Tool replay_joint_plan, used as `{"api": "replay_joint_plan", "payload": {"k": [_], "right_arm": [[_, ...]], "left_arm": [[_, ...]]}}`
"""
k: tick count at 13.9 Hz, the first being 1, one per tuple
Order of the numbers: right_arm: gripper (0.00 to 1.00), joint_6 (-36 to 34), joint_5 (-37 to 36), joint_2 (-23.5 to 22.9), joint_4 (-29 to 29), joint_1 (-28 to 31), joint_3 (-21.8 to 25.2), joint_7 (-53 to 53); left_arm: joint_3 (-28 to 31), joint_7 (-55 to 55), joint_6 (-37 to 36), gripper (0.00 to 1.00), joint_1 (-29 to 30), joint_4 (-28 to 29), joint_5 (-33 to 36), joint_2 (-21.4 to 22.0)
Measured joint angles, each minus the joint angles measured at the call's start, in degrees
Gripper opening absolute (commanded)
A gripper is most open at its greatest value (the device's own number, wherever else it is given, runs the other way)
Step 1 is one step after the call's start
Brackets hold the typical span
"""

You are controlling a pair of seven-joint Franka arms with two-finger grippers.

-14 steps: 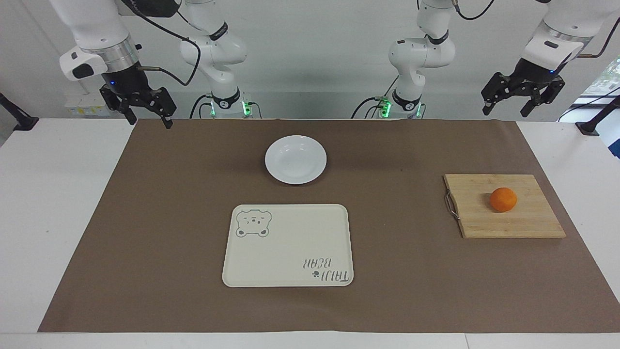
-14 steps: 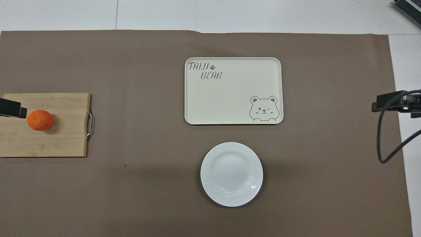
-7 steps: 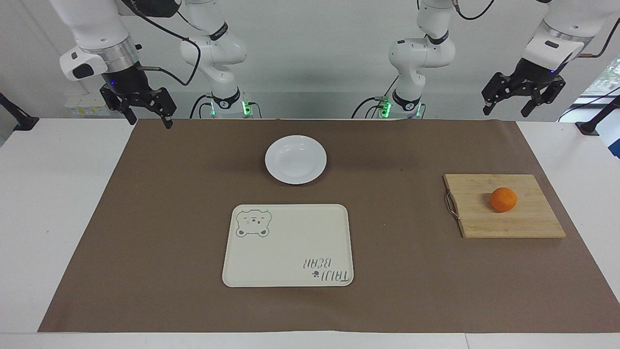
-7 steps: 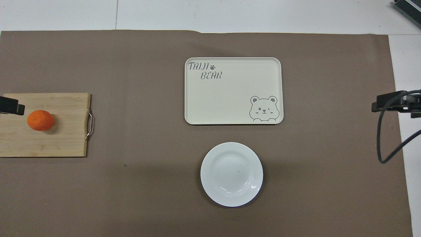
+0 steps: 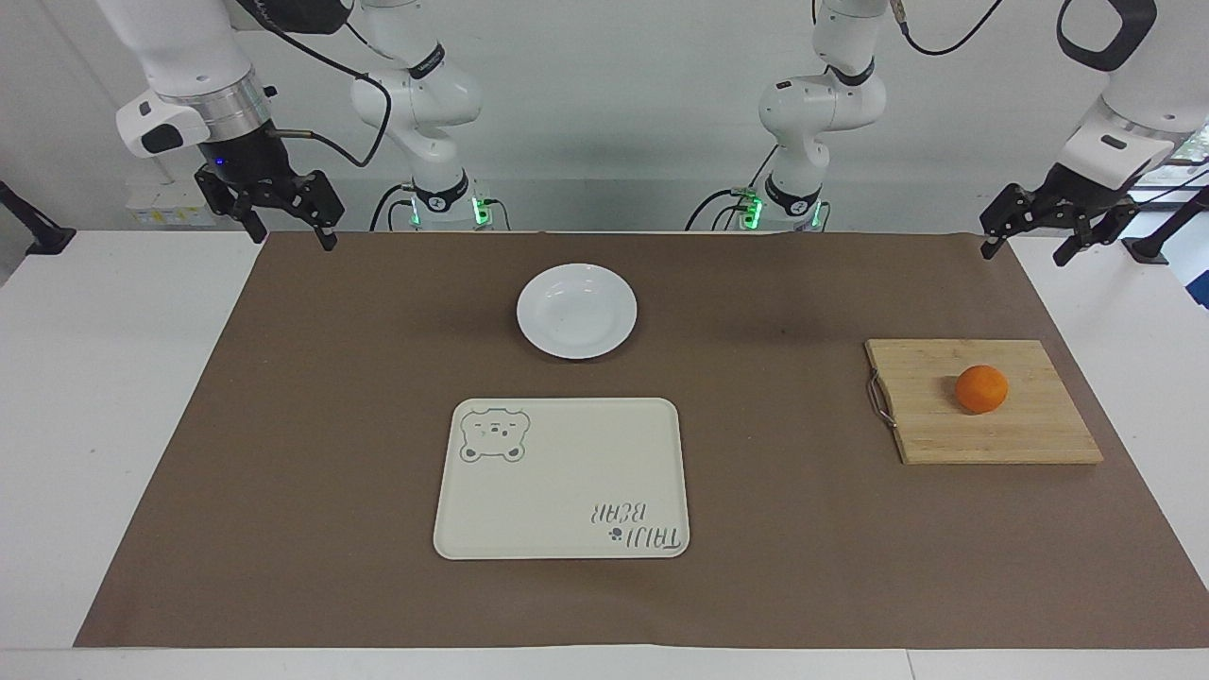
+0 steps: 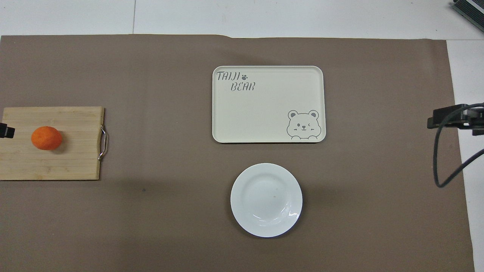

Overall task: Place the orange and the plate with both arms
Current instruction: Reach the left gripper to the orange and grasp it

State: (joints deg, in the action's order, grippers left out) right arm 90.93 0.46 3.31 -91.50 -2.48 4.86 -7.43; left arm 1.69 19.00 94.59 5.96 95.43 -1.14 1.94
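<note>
Jaws of both grippers stand spread apart and hold nothing. The left gripper [image 5: 1044,236] hangs in the air over the edge of the brown mat [image 5: 331,425] at the left arm's end of the worktop [image 5: 94,378]; the right gripper [image 5: 283,227] hangs over the mat's edge at the right arm's end.

Counted: two arms, two grippers, one orange [image 5: 981,389], one plate [image 5: 576,311], one cream tray [image 5: 562,478] with a bear drawing, one wooden cutting board [image 5: 982,401], one mat.

The orange sits on the cutting board toward the left arm's end of the worktop, well apart from the plate. The plate rests on the mat midway between the arms, with the tray just beside it, farther from the robots. Plate and tray are both bare.

The facing view shows parts of both arms, their bases and the spread jaws. The overhead view shows only a dark tip of the left gripper [image 6: 6,132] at the picture's edge beside the board and part of the right gripper [image 6: 450,119] with a looping cable [image 6: 440,158]; it shows the tray's lettering [image 6: 235,81] upright
</note>
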Motion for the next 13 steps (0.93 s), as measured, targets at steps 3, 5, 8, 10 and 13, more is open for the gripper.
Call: {"api": "replay_joint_plan", "payload": {"k": [3,5,8,10,13], "right_arm": [[1.00,0.00,0.00,0.00,0.00,0.00,0.00,0.00],[1.00,0.00,0.00,0.00,0.00,0.00,0.00,0.00],[1.00,0.00,0.00,0.00,0.00,0.00,0.00,0.00],[1.00,0.00,0.00,0.00,0.00,0.00,0.00,0.00],[1.00,0.00,0.00,0.00,0.00,0.00,0.00,0.00]], "left_arm": [[0.00,2.31,9.94,1.00,1.28,8.04,-0.01,-0.60],[0.00,3.17,16.76,1.00,1.45,13.46,-0.01,-1.76],[-0.05,5.62,23.43,1.00,2.97,16.68,-0.01,-6.07],[-0.01,7.33,28.89,1.00,4.60,17.77,-0.01,-9.79],[-0.02,7.84,34.47,1.00,5.89,19.21,-0.01,-13.50]]}}
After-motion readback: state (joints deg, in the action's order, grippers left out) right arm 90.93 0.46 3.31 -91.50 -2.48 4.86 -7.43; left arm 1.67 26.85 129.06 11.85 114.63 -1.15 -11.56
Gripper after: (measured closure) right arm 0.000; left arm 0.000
